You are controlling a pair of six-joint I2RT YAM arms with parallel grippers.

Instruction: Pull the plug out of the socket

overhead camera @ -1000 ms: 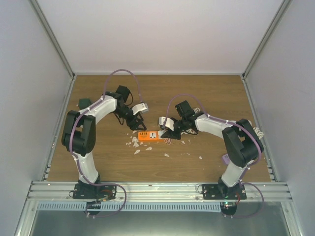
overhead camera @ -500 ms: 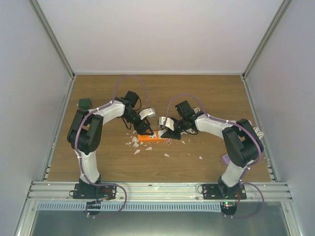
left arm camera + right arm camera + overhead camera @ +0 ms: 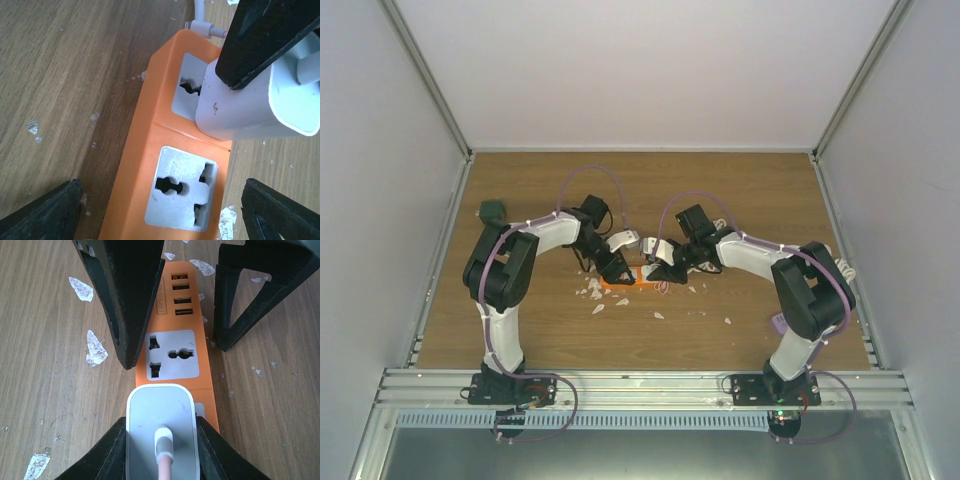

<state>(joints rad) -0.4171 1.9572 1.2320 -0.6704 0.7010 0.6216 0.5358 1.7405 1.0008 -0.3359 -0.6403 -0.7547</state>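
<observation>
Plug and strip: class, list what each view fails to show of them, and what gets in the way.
- Left wrist: plug pins hidden by its body.
- Right wrist: strip near end under plug; cable cut by bottom edge.
- Top view: strip mostly covered by left gripper and right gripper; plug too small.

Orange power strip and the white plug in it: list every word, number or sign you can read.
No text can be read.
orange power strip: a faint marking beside the USB ports, too blurred to read.
white plug: no print visible.
</observation>
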